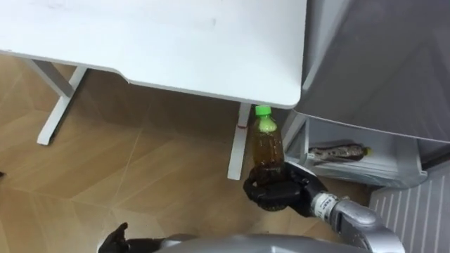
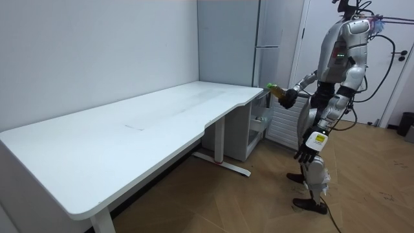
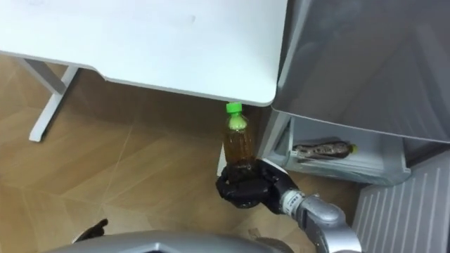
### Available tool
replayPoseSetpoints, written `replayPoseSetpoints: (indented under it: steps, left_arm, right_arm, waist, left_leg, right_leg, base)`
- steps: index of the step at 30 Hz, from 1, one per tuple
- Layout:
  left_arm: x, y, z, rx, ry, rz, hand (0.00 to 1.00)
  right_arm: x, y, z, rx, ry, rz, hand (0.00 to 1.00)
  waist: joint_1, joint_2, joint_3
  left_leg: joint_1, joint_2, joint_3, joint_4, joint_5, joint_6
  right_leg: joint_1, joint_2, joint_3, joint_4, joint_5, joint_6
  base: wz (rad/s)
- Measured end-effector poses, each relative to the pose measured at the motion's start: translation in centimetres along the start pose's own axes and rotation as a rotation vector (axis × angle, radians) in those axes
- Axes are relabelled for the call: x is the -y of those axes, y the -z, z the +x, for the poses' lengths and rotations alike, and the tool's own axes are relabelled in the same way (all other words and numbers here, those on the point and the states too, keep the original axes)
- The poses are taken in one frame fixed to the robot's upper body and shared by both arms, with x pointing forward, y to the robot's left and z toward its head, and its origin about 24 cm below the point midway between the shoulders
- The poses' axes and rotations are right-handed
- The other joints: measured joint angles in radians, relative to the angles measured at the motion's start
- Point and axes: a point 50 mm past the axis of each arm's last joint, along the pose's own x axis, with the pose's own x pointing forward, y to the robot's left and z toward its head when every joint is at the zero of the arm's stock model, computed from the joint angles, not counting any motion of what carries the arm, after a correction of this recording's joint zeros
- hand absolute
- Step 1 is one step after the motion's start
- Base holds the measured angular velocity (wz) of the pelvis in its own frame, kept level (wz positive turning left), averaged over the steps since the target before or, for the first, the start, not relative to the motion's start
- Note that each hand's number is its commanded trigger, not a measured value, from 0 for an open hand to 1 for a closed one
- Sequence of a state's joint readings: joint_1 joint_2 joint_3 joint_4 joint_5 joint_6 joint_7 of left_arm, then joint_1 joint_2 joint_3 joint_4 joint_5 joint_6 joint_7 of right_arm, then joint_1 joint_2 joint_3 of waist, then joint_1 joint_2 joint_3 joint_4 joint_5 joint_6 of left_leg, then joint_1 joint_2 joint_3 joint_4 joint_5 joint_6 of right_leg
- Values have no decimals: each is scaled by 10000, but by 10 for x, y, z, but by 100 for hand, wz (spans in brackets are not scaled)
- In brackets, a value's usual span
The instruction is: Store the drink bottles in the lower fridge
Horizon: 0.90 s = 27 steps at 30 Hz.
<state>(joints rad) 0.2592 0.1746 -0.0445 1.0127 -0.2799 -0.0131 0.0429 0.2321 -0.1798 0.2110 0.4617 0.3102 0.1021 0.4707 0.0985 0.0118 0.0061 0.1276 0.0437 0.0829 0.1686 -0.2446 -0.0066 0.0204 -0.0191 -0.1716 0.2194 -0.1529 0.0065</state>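
Fridge shelf point(image 1: 385, 173) with bottle point(image 1: 339, 152)

**Clearance around the open fridge.** The white desk point(image 1: 176, 42) fills the upper left of the frame. Its rounded corner is close above the held bottle point(image 1: 267, 144), which the right hand point(image 1: 281, 191) clasps, and a desk leg point(image 1: 239, 144) stands behind. The grey fridge door point(image 1: 380, 56) blocks the upper right. At centre right the lower compartment point(image 1: 394, 169) is open, with a lying bottle point(image 1: 339, 152) on its shelf. The floor point(image 1: 126, 176) at lower left is free.
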Motion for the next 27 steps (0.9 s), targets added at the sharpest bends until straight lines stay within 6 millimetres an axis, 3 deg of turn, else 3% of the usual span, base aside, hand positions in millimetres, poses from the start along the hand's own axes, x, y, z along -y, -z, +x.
replayPoseSetpoints:
  steps: [7, 11, 15, 21, 27]
  left_arm:
    - [5, 3, 0, -99, 234, 318, 0]
    - [8, 3, 0, -167, 294, 466, 0]
    - [7, 5, -1, -196, 267, 484, 0]
    - [5, 8, -2, -270, 113, 396, 0]
    - [1, 13, -3, -387, -3, 293, 0]
  right_arm:
    - [14, 12, 3, 202, 1785, 2499, 100]
    - [22, 13, 0, 714, 2771, 4238, 100]
    - [30, 17, -4, 1062, 3599, 5725, 100]
    - [33, 24, -5, 1007, 4690, 7004, 100]
    - [40, 24, -9, 1402, 5552, 8572, 100]
  waist:
    - [-231, 191, -27]
    - [-420, 272, -2]
    - [-476, 247, 4]
    - [-660, 129, 75]
    - [-661, 75, 53]
  left_leg:
    - [35, 0, -2, -29, 0, 0]
    - [5, -2, -13, -43, 1, 0]
    - [54, -4, 9, -37, 1, 0]
    - [40, -11, 49, -12, 2, 0]
    - [92, -10, 125, 2, 2, 0]
  right_leg:
    - [20, -1, -8, 8, 1, 3]
    - [-12, -5, -14, 16, -9, 15]
    - [13, 4, 22, 14, -17, 22]
    - [-17, -4, 59, 24, -29, 28]
    - [-11, 5, 136, 32, -29, 28]
  base:
    - [0]
    - [0]
    - [0]
    - [-1]
    - [-4]
